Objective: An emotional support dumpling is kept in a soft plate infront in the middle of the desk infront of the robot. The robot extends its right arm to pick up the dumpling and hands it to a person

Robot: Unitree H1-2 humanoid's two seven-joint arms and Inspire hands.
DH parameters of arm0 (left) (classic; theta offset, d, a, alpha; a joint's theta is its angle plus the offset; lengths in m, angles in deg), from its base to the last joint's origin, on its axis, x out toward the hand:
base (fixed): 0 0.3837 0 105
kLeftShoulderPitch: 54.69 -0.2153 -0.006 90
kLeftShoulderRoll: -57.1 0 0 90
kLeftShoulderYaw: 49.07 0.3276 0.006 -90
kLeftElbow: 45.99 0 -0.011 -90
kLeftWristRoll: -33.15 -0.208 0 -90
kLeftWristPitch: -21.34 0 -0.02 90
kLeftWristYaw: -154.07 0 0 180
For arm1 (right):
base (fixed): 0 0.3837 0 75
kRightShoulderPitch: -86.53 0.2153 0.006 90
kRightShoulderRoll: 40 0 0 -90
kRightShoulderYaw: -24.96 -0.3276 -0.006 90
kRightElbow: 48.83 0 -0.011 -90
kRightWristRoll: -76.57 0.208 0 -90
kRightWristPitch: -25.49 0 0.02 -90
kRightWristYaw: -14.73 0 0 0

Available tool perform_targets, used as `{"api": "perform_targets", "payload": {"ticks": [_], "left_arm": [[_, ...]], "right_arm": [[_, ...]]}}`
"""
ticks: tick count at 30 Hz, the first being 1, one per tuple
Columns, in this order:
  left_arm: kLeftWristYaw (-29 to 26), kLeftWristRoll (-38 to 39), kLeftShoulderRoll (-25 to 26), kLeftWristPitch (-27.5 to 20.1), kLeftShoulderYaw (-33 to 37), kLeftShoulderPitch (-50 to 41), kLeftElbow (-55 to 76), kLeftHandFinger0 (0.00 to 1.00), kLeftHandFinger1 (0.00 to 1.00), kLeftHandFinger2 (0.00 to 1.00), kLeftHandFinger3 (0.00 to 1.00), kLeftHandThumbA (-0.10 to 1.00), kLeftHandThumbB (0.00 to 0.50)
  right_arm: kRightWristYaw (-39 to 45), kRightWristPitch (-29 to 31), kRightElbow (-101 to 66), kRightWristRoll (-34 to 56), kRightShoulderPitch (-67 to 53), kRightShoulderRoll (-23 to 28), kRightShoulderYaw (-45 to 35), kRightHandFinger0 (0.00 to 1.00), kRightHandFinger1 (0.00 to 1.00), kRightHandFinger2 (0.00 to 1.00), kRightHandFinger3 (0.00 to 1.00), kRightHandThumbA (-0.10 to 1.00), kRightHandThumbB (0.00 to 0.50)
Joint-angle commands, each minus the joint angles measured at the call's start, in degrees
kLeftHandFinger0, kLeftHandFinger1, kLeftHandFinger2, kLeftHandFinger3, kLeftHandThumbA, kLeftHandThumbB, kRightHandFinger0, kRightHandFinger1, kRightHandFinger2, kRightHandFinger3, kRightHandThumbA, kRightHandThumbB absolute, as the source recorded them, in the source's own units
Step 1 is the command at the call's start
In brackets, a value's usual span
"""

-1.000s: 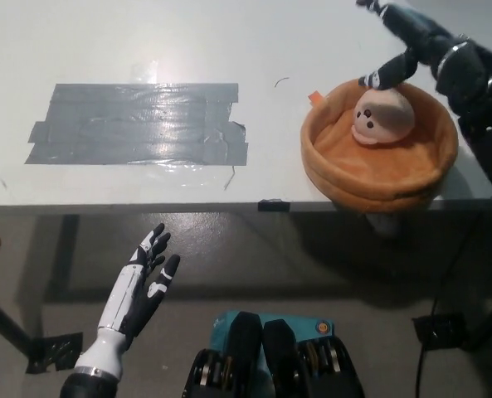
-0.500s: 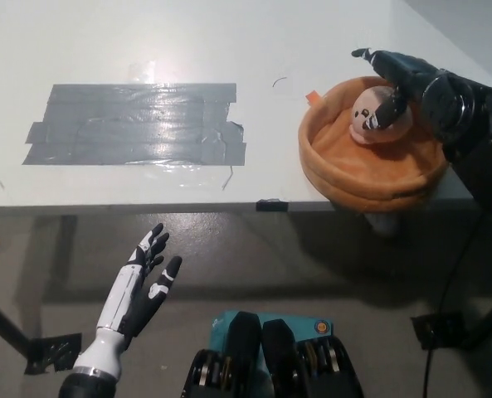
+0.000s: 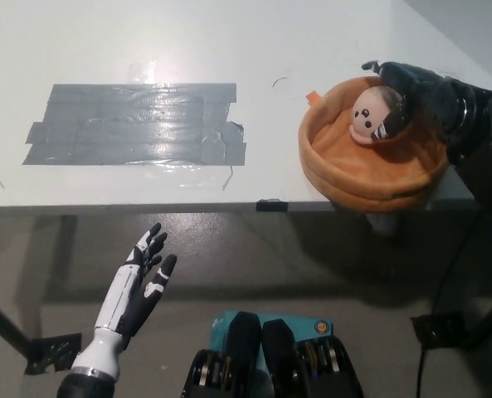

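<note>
Now my black right hand (image 3: pixel 407 104) has dropped from above the rim, where it hovered a second ago, into the soft round orange plush plate (image 3: pixel 370 174), and its open fingers (image 3: pixel 391 120) are against the small cream plush dumpling (image 3: pixel 364 116). Dumpling and plate sit at two o'clock on the white bench (image 3: pixel 229 41). My white left hand (image 3: pixel 138 286) still rests spread wide at seven o'clock, below the bench edge.

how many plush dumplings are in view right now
1. The plush dumpling sits in the orange soft plate at the desk's right edge, with the black right hand open against it. None looks hidden.
</note>
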Motion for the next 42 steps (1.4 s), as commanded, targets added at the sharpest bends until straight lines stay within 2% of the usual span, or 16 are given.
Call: {"api": "perform_targets", "payload": {"ticks": [1,22,28,29,30,31,32,33,34,35,36,37,38,39,41,42], "left_arm": [[0.3,0.2,0.4,-1.7,-0.2,0.5,1.6,1.0,1.0,1.0,1.0,0.86,0.0],[0.6,0.2,0.6,-1.3,-0.1,1.5,1.5,1.0,1.0,1.0,1.0,0.87,0.0],[0.6,0.1,0.6,-1.2,-0.1,1.9,1.5,1.0,1.0,1.0,1.0,0.87,0.0],[0.4,-0.3,0.7,-0.8,-0.1,2.1,1.8,1.0,1.0,1.0,1.0,0.88,0.006],[0.4,-0.4,0.7,-0.6,-0.1,2.4,1.9,1.0,1.0,1.0,1.0,0.88,0.006],[0.4,-0.5,0.7,-0.5,-0.1,2.5,1.9,1.0,1.0,1.0,1.0,0.88,0.006],[0.5,-0.3,0.7,-0.8,-0.2,2.7,1.8,1.0,1.0,1.0,1.0,0.88,0.003],[0.5,-0.2,0.8,-0.8,-0.2,2.8,1.8,1.0,1.0,1.0,1.0,0.88,0.003],[0.7,-0.1,0.9,-0.8,-0.2,2.9,1.8,1.0,1.0,1.0,1.0,0.88,0.002],[0.8,-0.1,0.9,-0.4,-0.1,3.0,2.0,1.0,1.0,1.0,1.0,0.89,0.006],[0.8,-0.1,0.9,-0.3,-0.1,3.0,2.1,1.0,1.0,1.0,1.0,0.89,0.006],[0.8,-0.1,0.9,-0.4,-0.1,3.1,2.1,1.0,1.0,1.0,1.0,0.89,0.006],[0.7,-0.2,1.0,-0.3,-0.1,3.1,2.1,1.0,1.0,1.0,1.0,0.89,0.0],[0.8,-0.2,1.0,-0.3,-0.1,3.2,2.0,1.0,1.0,1.0,1.0,0.89,0.004],[0.8,0.2,1.0,-0.9,-0.2,3.4,1.8,1.0,1.0,1.0,1.0,0.89,0.005],[0.7,0.1,1.0,-0.7,-0.2,3.4,2.0,1.0,1.0,1.0,1.0,0.89,0.0]], "right_arm": [[-0.4,0.9,0.4,-1.1,2.0,0.2,-0.6,1.0,1.0,1.0,1.0,0.83,0.399],[0.2,2.2,7.0,-1.3,2.3,-3.0,-0.2,1.0,1.0,1.0,1.0,0.85,0.439],[-2.9,4.8,14.7,-1.1,2.9,-5.9,-0.4,1.0,1.0,1.0,1.0,0.73,0.448],[-4.8,5.9,17.0,-0.7,3.0,-6.6,-1.0,0.92,1.0,1.0,1.0,0.67,0.458],[-5.9,6.8,18.1,-0.7,3.0,-6.9,-1.1,0.85,1.0,1.0,1.0,0.55,0.424],[-6.7,7.5,19.0,-0.8,3.0,-7.1,-1.2,0.84,1.0,1.0,1.0,0.51,0.418],[-8.7,9.0,20.1,-1.4,2.7,-7.3,-0.9,0.92,1.0,1.0,1.0,0.31,0.373],[-9.2,9.4,20.8,-1.5,2.9,-7.5,-0.9,0.92,1.0,1.0,1.0,0.31,0.373],[-11.4,10.6,21.7,-1.5,2.3,-7.7,-1.1,0.7,0.77,0.75,0.66,0.06,0.313],[-14.0,12.2,22.8,-0.8,1.5,-7.8,-2.1,0.35,0.39,0.45,0.44,-0.07,0.303],[-14.9,12.9,23.3,-0.5,1.3,-7.8,-2.4,0.16,0.3,0.4,0.41,-0.09,0.296],[-16.0,14.0,24.2,-0.5,1.0,-7.8,-2.6,0.03,0.21,0.37,0.4,-0.1,0.253],[-17.1,15.2,25.8,-0.3,0.6,-7.8,-3.0,0.0,0.2,0.48,0.55,-0.1,0.191],[-17.9,16.1,26.5,0.0,0.1,-7.7,-3.4,0.01,0.4,0.78,0.77,-0.1,0.186],[-19.4,17.7,27.5,0.1,-0.3,-7.5,-3.9,0.07,0.6,1.0,0.98,-0.1,0.166],[-20.1,18.7,27.7,0.3,-0.5,-7.3,-4.4,0.08,0.66,1.0,1.0,-0.1,0.17]]}}
